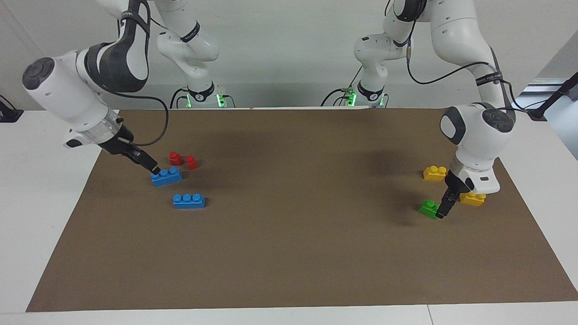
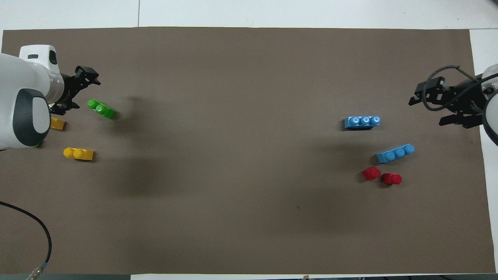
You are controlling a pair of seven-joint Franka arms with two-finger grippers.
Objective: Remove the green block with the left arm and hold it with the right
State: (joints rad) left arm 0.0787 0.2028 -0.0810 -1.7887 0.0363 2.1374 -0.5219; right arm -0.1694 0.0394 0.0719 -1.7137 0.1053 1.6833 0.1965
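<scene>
A green block (image 1: 429, 208) lies on the brown mat (image 1: 289, 253) at the left arm's end, farther from the robots than two yellow bricks; it also shows in the overhead view (image 2: 101, 109). My left gripper (image 1: 443, 211) is raised above the mat near the green block, not touching it; from above it shows over the mat's edge (image 2: 78, 91). My right gripper (image 1: 156, 170) is high at the right arm's end, its tip well clear of a blue brick (image 1: 166, 176). A second green block is almost wholly hidden: only a green sliver (image 2: 37, 146) shows under the left wrist.
Two yellow bricks (image 1: 435, 173) (image 1: 473, 198) lie close to the left gripper. A second blue brick (image 1: 189, 201) and two small red bricks (image 1: 175, 158) (image 1: 191, 162) lie near the right gripper. The left arm's cable (image 2: 39, 221) hangs over the mat.
</scene>
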